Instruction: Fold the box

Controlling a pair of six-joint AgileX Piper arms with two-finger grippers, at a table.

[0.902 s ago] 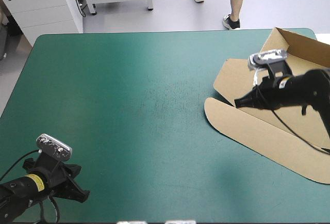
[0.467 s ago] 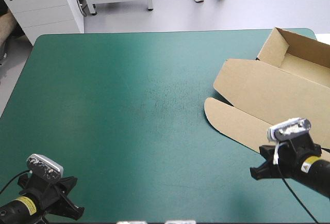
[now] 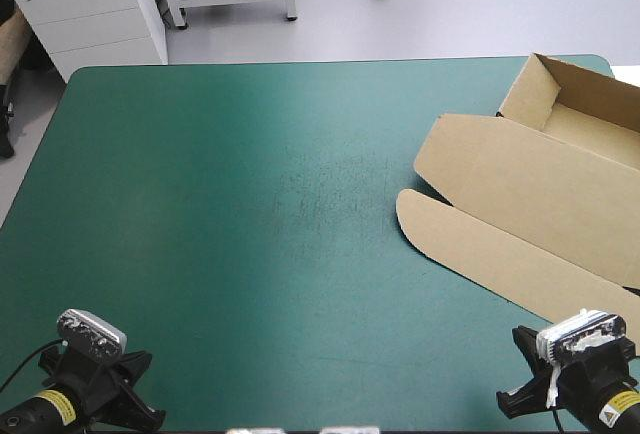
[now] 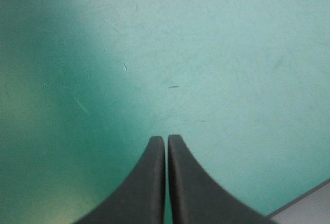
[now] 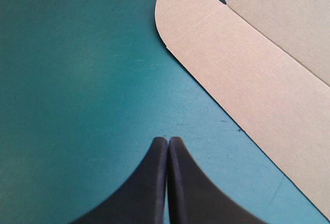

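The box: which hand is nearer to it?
Right. The right hand is close beside the flat lid of the box; the left hand is at the opposite near corner, far away.

Nothing can be read. The left arm's yellow label (image 3: 60, 407) and the right arm's yellow label (image 3: 622, 406) carry dark print too small to make out.

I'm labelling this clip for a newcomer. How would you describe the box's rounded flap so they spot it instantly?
On the right side of the teal-green table cover lies the brown cardboard box, walls raised at its far corner. The flat flap is its strip toward the table's near edge. Unlike the broader panel beside it, it ends in a rounded tip toward the table's middle.
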